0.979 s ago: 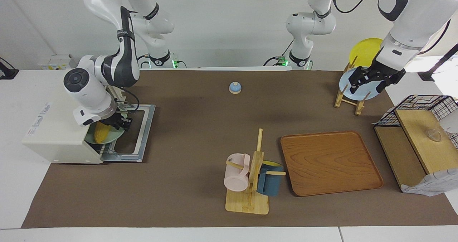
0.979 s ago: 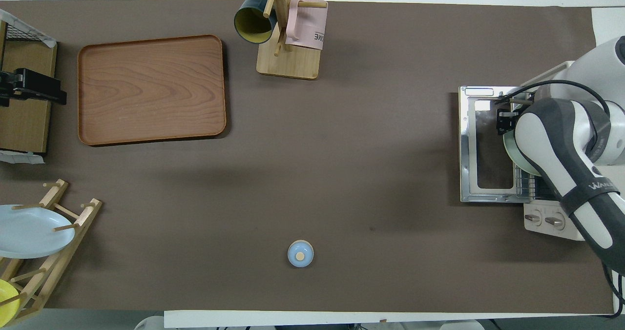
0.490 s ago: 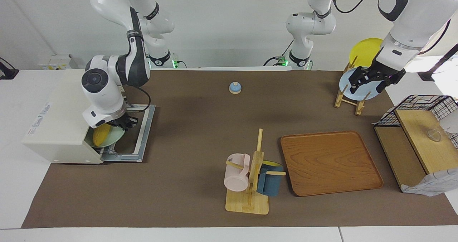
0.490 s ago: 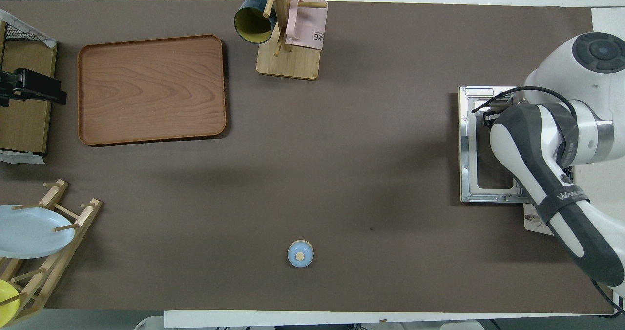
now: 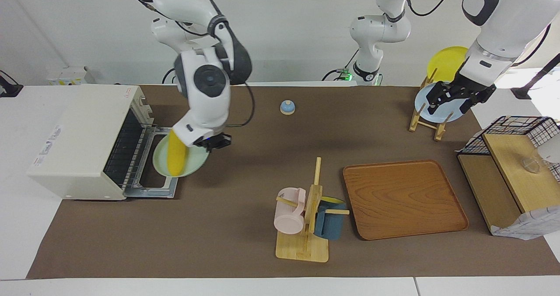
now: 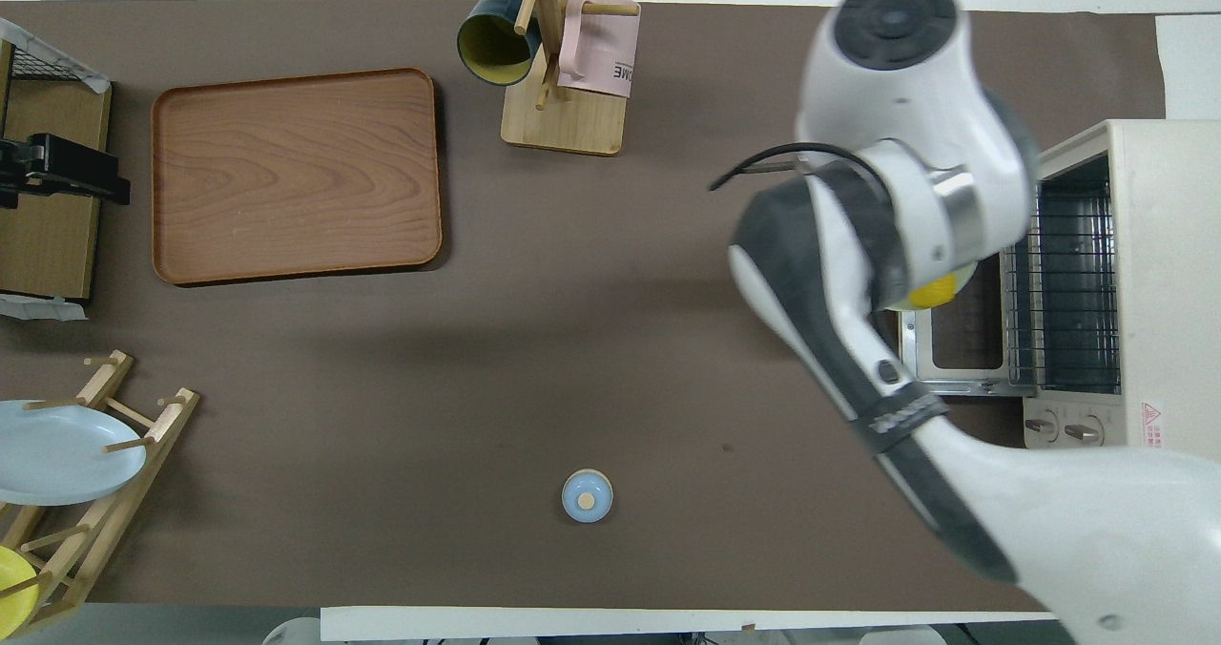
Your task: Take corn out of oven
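1. Right gripper point(image 5: 213, 142) clamps the rim of a pale green plate point(image 5: 194, 162). The plate hangs in the air over the oven's lowered door point(image 5: 168, 186).
2. Corn point(image 5: 176, 155) lies lengthwise on that plate, outside the oven point(image 5: 83, 142); the rack inside point(image 6: 1073, 287) shows bare.
3. Judgement: extraction about done; what remains is setting the plate down on the brown mat point(image 5: 245, 173).
4. To do it well: keep the plate level, since the cob is round, loose and could roll off an edge-held plate. Move slowly, no wrist twist.
5. Clear the door edge before lowering; let the plate sit flat before letting go.
6. Left gripper point(image 5: 450, 98) waits over the wooden box point(image 5: 425, 121) at the left arm's end, fingers spread, holding nothing.
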`<action>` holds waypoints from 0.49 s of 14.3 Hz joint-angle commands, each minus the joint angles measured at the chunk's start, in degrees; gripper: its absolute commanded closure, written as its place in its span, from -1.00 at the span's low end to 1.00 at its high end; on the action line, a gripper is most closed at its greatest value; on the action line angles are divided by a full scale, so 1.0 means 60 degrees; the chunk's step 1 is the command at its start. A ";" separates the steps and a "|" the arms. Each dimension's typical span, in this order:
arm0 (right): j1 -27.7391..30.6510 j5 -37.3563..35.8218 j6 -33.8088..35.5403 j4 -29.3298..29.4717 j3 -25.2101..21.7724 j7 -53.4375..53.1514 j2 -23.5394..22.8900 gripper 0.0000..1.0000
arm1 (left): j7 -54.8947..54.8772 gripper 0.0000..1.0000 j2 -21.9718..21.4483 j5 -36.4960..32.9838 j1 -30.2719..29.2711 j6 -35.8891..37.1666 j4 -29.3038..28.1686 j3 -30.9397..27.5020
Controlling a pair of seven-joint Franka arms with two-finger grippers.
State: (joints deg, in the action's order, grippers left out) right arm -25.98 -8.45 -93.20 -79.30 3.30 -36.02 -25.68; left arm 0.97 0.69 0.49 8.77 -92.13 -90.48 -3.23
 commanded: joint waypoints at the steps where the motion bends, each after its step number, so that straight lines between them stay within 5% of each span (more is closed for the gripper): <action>1: -0.1013 0.0601 0.0229 0.2577 0.0006 -0.2147 -0.2132 1.00 | -0.0060 -1.00 -0.0145 0.0021 -0.0041 0.0106 -0.0081 0.0012; 3: -0.1337 0.1275 -0.0633 0.2874 0.0531 -0.3906 -0.2588 1.00 | -0.0060 -1.00 -0.0145 0.0021 -0.0041 0.0106 -0.0081 0.0012; 7: -0.1734 0.1350 -0.2449 0.2248 0.0593 -0.4295 -0.2883 0.90 | -0.0060 -1.00 -0.0145 0.0021 -0.0041 0.0106 -0.0081 0.0012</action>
State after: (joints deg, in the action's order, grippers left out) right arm -37.43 -1.29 -104.30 -65.45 6.26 -61.34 -42.06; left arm 0.97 0.69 0.49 8.77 -92.13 -90.48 -3.23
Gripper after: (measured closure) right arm 0.974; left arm 0.000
